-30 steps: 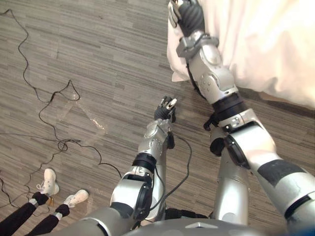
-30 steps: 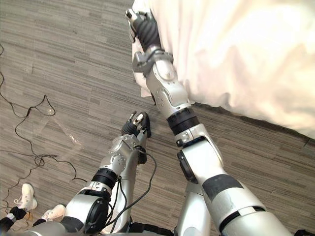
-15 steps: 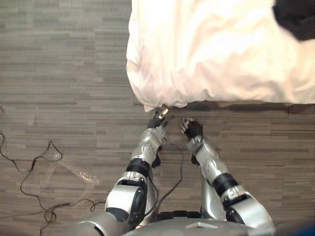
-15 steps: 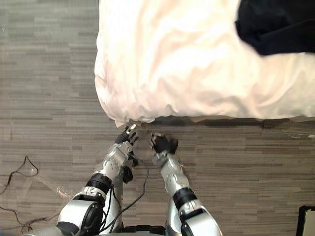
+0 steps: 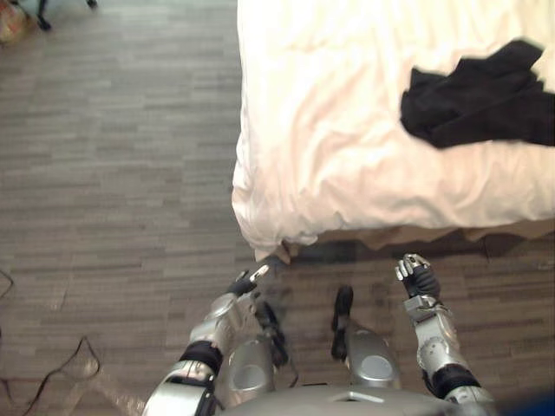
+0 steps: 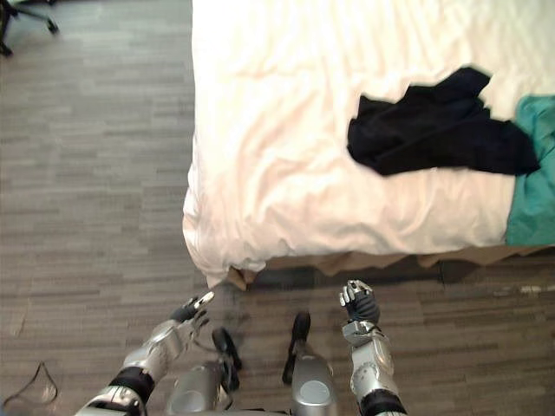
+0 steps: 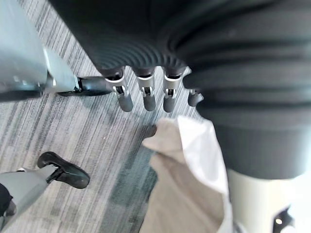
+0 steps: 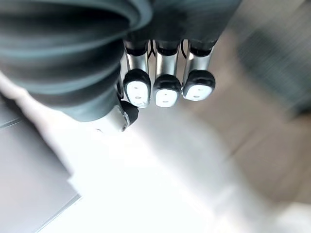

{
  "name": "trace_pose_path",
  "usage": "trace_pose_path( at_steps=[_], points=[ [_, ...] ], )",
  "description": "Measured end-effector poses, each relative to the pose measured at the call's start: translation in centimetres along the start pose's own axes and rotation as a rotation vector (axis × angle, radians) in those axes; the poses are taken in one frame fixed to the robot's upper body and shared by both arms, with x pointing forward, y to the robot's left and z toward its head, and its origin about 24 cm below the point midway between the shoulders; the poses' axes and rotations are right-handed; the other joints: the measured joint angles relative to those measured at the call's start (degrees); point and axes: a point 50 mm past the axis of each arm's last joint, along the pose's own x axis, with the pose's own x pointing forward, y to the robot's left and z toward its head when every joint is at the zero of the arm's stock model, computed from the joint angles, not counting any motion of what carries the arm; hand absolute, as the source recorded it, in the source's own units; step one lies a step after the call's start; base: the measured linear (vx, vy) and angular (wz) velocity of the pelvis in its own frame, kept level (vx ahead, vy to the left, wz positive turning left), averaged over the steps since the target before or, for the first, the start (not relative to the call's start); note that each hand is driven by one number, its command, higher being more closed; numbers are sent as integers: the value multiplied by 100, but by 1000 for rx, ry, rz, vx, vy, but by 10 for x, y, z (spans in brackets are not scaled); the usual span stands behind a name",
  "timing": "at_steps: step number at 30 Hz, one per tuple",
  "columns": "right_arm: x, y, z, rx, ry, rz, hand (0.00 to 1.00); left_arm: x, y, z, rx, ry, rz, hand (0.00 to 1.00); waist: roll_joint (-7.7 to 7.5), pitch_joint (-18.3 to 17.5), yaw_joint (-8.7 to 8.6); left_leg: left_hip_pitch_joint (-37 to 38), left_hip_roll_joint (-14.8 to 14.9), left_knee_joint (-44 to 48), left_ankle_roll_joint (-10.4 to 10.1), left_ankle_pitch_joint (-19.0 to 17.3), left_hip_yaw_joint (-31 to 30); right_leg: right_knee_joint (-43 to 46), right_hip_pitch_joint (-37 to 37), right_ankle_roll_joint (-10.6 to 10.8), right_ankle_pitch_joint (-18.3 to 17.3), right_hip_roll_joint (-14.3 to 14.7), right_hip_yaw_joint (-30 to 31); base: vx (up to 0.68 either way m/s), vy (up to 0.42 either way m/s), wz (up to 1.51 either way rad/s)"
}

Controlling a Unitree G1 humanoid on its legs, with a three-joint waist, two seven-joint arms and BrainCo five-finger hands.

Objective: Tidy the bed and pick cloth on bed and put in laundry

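On grey plank floor, white bed

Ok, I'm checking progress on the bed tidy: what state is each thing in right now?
Duvet: rumpled, spread over the bed, corner hanging down.
Black cloth: crumpled on the duvet, not held.
Teal cloth: draped over the bed's edge.
Left hand: open, empty, near the bed corner.
Right hand: curled shut, empty, short of the bed.
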Motion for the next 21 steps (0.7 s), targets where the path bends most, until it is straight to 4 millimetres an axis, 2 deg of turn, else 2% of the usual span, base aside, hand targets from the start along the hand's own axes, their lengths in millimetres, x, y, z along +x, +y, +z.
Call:
trace_pose_path(
  at_steps=[1, 3, 6, 12, 13, 15, 16, 18, 19, 21],
  points=[
    [0, 4, 3, 7, -18, 30, 100, -2, 5, -7, -3, 21, 10, 0, -3, -93, 6, 56, -15, -38, -4, -3, 12, -55, 60, 9, 15, 2, 8, 33, 23, -14],
    [0, 20, 15, 21, -60, 150, 100, -9, 19, -35, -11, 118, 38, 0, 8, -291, 46, 354, -64, -178, -36, -24, 22, -87, 298, 44, -1, -7, 25, 36, 32, -6],
    [-2, 40, 15, 51, -35, 292, 100, -19, 34, -64, -9, 210, 87, 0, -35, -404, 128, 698, -97, -295, -63, -39, -11, -107, 622, 98, -62, -18, -20, 10, 42, 4],
    [-2, 93, -12, 112, 148, 534, 100, -26, 47, -85, 16, 252, 135, 0, 23, -557, 294, 1023, -185, -467, -73, -38, -163, -117, 917, 131, -132, -104, -145, -11, 39, 12],
    [2, 119, -22, 133, 210, 621, 100, -27, 49, -85, 16, 233, 138, 0, 27, -559, 321, 953, -223, -471, -64, -31, -236, -118, 877, 130, -132, -140, -205, -27, 33, 18],
    [8, 140, -24, 136, 229, 684, 100, -27, 48, -84, 21, 222, 132, 0, 38, -556, 365, 835, -254, -467, -60, -28, -294, -118, 771, 129, -135, -167, -209, -38, 27, 8],
    [21, 171, -19, 152, 211, 758, 100, -24, 45, -79, 27, 199, 122, 0, 69, -518, 460, 587, -273, -451, -56, -23, -304, -117, 533, 83, -97, -215, -202, -56, 27, 1],
    [43, 218, 0, 177, 150, 849, 100, -19, 39, -67, 26, 161, 104, 0, 98, -279, 506, 212, -298, -321, -58, 3, -378, -106, 247, 13, 10, -254, -212, -69, 18, 8],
    [50, 233, 9, 180, 118, 866, 100, -17, 36, -62, 26, 145, 96, 0, 119, -194, 553, 50, -304, -278, -47, 25, -404, -89, 114, 3, 65, -276, -216, -52, 11, 15],
    [73, 283, 47, 163, 2, 919, 100, -5, 15, -35, 36, 66, 39, 0, 214, 342, 666, -431, -324, -201, 68, 212, -510, -84, -267, 16, 258, -294, -314, -59, 3, 27]
  ],
)
